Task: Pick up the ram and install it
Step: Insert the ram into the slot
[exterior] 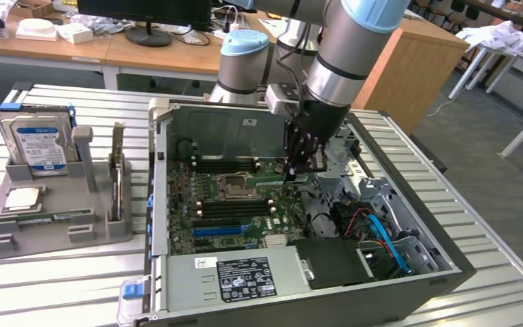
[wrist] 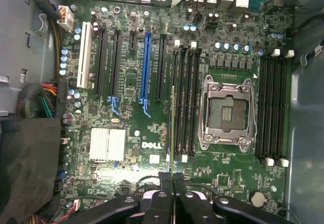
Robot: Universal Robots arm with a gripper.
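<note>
Nearest the wrist camera, my gripper is clamped on the ram, which shows edge-on as a thin strip. It sits over the black memory slots, beside the processor socket on the motherboard. Contact with a slot: cannot tell. My gripper stands inside the open computer case.

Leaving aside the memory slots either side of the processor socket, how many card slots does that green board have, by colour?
White slot: 1
Blue slot: 1
Black slots: 4 (one is short)
Total: 6
</note>
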